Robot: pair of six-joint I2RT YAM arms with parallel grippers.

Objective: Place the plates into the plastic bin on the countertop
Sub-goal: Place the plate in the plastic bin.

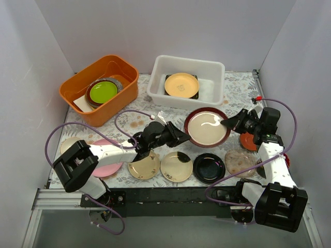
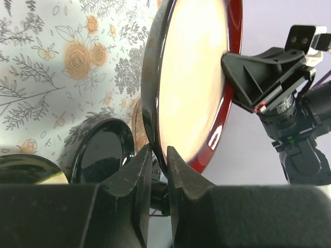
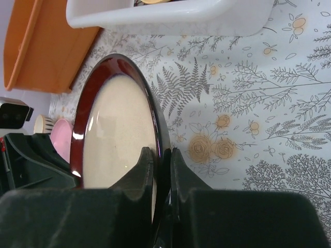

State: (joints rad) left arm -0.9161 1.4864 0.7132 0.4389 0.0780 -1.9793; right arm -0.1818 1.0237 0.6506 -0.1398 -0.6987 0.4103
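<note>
A brown-rimmed plate (image 1: 207, 128) with a cream centre hangs above the countertop (image 1: 238, 90), just in front of the white plastic bin (image 1: 214, 92). My left gripper (image 1: 182, 138) is shut on its left rim and my right gripper (image 1: 227, 123) is shut on its right rim. The left wrist view shows the plate (image 2: 191, 77) edge-on between my fingers (image 2: 159, 160). So does the right wrist view, with plate (image 3: 116, 134) and gripper (image 3: 162, 157). A gold plate (image 1: 181, 84) lies in the bin on a black square one.
Along the front lie a pink plate (image 1: 109, 168), two gold plates (image 1: 145, 166), a glossy black plate (image 1: 209, 168), a speckled plate (image 1: 240, 161) and an orange-red plate (image 1: 248, 140). The orange tub (image 1: 77, 88) at the back left holds a lime-green plate (image 1: 102, 91).
</note>
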